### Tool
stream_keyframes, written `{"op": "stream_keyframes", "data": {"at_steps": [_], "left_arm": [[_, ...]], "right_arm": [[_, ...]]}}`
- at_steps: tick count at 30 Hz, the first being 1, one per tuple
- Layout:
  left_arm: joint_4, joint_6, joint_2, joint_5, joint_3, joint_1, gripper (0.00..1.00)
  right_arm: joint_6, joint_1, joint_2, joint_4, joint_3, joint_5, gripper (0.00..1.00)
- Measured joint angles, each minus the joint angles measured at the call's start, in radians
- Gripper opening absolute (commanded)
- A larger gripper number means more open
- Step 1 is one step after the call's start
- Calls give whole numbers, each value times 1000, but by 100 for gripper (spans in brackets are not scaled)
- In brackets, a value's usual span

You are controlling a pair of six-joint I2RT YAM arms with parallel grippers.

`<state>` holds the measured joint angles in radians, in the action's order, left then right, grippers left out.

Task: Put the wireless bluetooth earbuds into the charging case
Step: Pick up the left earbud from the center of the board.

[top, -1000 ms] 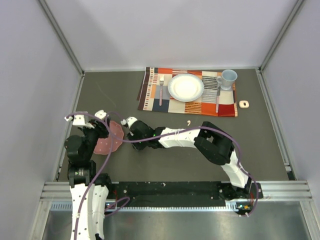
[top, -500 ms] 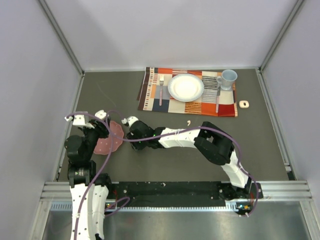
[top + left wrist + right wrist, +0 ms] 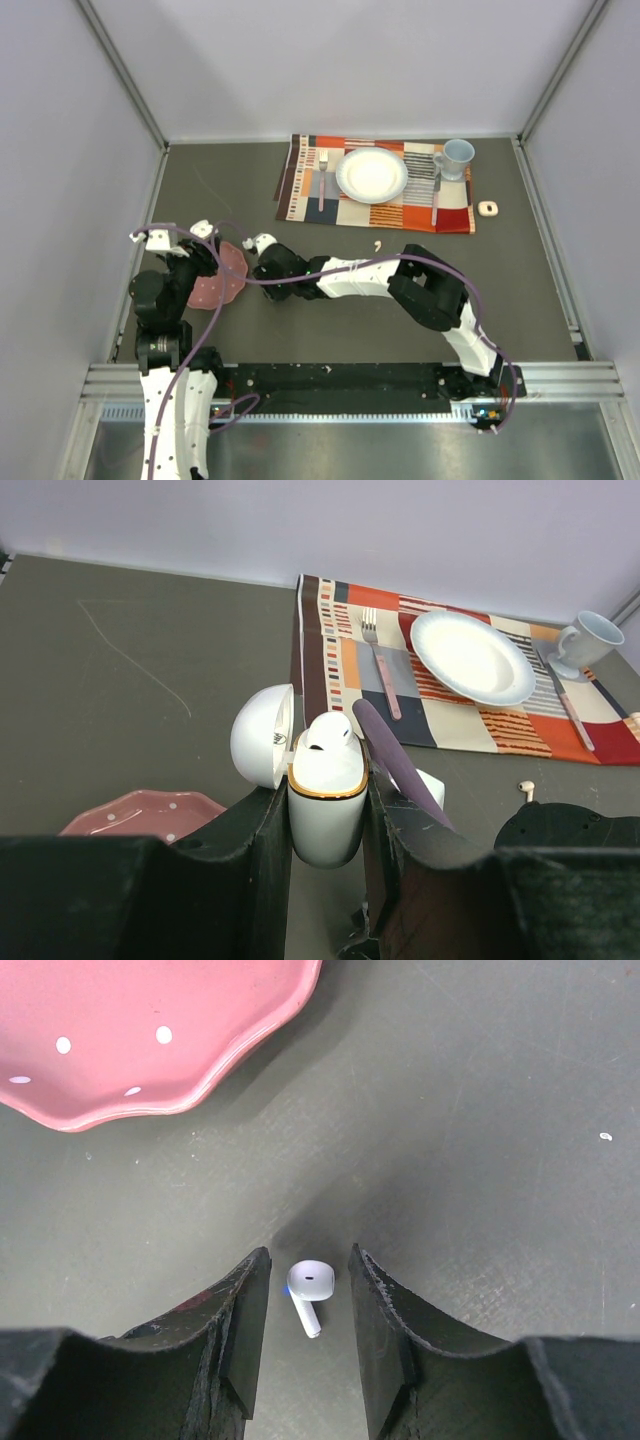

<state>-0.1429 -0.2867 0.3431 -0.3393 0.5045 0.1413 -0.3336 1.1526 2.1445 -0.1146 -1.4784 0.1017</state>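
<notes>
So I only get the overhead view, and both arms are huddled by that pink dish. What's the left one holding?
Observer: The left gripper is shut on a white charging case.
Operator: Is the case open?
Observer: Yes, its lid is flipped back, and a seated earbud shows at the case's mouth.
Operator: And the right arm?
Observer: The right gripper is open. A loose earbud lies on the table between its fingers, with a gap on each side.
</notes>
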Motion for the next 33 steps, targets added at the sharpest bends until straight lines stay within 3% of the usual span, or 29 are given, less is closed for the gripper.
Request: {"op": "stream_keyframes", "data": {"at_steps": [33], "left_arm": [[0, -3, 0, -12, 0, 0, 0]], "right_arm": [[-6, 4, -13, 24, 26, 13, 39]]}}
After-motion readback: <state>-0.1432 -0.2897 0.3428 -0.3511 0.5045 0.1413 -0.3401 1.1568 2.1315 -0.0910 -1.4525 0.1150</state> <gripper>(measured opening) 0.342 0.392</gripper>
